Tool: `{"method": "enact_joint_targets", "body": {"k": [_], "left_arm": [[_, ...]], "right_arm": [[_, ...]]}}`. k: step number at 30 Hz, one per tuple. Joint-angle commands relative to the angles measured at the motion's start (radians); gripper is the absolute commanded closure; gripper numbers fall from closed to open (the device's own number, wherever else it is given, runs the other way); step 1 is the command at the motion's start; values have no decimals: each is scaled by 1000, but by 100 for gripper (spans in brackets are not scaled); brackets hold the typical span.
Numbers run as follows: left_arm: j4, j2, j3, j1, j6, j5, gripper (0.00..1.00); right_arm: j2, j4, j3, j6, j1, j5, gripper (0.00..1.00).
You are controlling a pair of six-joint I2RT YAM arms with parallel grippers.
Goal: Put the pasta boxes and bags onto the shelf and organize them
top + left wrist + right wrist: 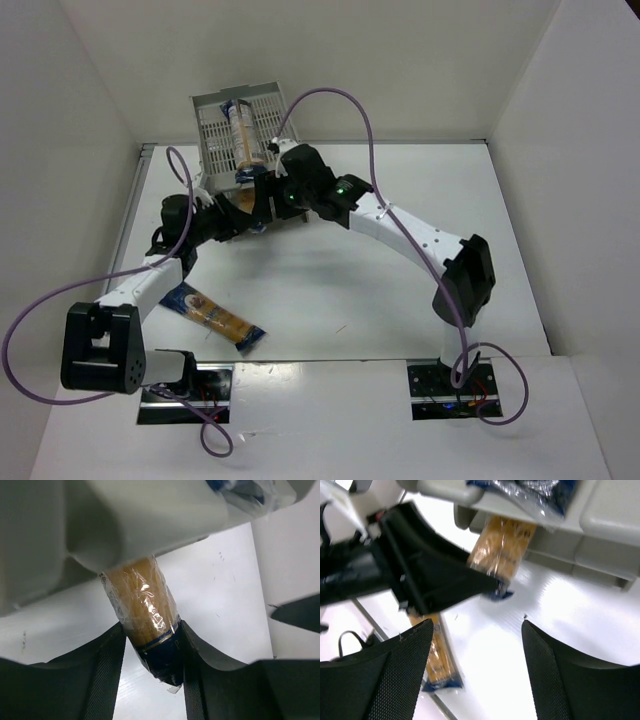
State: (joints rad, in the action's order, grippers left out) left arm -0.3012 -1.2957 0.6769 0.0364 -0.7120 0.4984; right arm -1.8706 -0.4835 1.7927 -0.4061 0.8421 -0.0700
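Observation:
The light grey slatted shelf (262, 108) stands at the back of the table. One pasta packet (241, 135) lies on its top tray. My left gripper (248, 207) is shut on the dark blue end of a second packet (145, 607), whose far end runs in under a tray of the shelf (125, 520). My right gripper (273, 187) is open and empty just right of the left one; in its wrist view its fingers (405, 665) frame the held packet (502, 547) and the shelf (600, 525). A third packet (212, 317) lies flat on the table near the left arm.
White walls enclose the table on three sides. Purple cables (340, 95) loop over both arms near the shelf. The third packet also shows in the right wrist view (439, 662), by a table-edge rail.

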Motion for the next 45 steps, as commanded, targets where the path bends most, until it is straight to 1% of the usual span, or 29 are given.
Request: {"method": "enact_joint_targets", "body": {"k": [1, 2, 3, 4, 5, 6, 7, 8, 10, 11, 12, 14, 15, 17, 18, 19, 21, 22, 25, 26, 27, 28, 32, 35, 37, 38, 39, 41, 45], "left_arm": [[-173, -26, 76, 3, 48, -20, 70], [-182, -37, 88, 3, 48, -47, 64], [-194, -37, 89, 3, 57, -60, 41], [-194, -48, 113, 3, 66, -60, 26], [-194, -48, 122, 3, 81, -51, 19], [-178, -39, 122, 3, 98, -38, 15], [-162, -18, 134, 3, 132, -25, 8], [-141, -4, 135, 3, 144, -15, 5], [-47, 38, 135, 3, 172, -46, 1], [-17, 50, 135, 3, 172, -61, 1], [35, 64, 135, 3, 186, -87, 1], [88, 114, 135, 3, 216, -87, 1], [143, 136, 135, 3, 230, -87, 1], [238, 228, 145, 3, 265, -112, 1], [267, 266, 145, 3, 278, -122, 1], [292, 353, 145, 3, 289, -133, 1], [336, 439, 127, 3, 307, -144, 1], [336, 522, 112, 3, 307, -144, 1], [350, 639, 90, -7, 252, -207, 1], [361, 654, 90, -22, 241, -207, 1], [361, 682, 81, -51, 241, -198, 1], [376, 691, 81, -113, 221, -198, 1], [401, 725, 47, -228, 212, -227, 1], [381, 734, 36, -289, 212, -216, 1], [381, 746, 26, -317, 212, -216, 1], [381, 747, 26, -346, 212, -230, 1], [390, 747, 26, -361, 212, -230, 1], [402, 756, 26, -383, 221, -253, 1], [412, 756, 26, -394, 253, -262, 1]], "right_arm": [[65, 37, -65, 59, 3, -10, 24], [65, 37, -84, 59, 3, 1, 26], [65, 49, -84, 73, 3, 1, 28], [65, 49, -96, 73, 3, 1, 29], [65, 60, -107, 88, 3, 10, 33], [65, 60, -107, 101, 3, 19, 35], [65, 60, -119, 101, 3, 19, 36], [65, 69, -128, 111, 3, 30, 36], [65, 69, -128, 121, 3, 30, 40], [65, 69, -137, 121, 3, 30, 41], [65, 69, -138, 130, 3, 19, 47], [65, 69, -147, 145, 3, -8, 56], [74, 69, -156, 168, 3, -22, 67], [74, 78, -193, 191, 3, -69, 76], [85, 79, -213, 205, 3, -91, 78], [85, 94, -229, 239, 3, -111, 79], [48, 103, -243, 248, 3, -120, 79], [28, 103, -243, 277, 17, -120, 85], [-43, 160, -194, 357, 44, -51, 93], [-61, 177, -173, 371, 64, -18, 100], [-77, 207, -158, 371, 64, 36, 100], [-111, 207, -141, 371, 74, 45, 100], [-189, 207, -14, 333, 74, 55, 100], [-266, 235, 75, 306, 74, 182, 100], [-314, 244, 134, 315, 74, 254, 100], [-340, 244, 205, 316, 74, 341, 100], [-384, 244, 239, 335, 74, 379, 100], [-415, 255, 313, 346, 74, 473, 100], [-446, 264, 349, 368, 74, 542, 100]]}}
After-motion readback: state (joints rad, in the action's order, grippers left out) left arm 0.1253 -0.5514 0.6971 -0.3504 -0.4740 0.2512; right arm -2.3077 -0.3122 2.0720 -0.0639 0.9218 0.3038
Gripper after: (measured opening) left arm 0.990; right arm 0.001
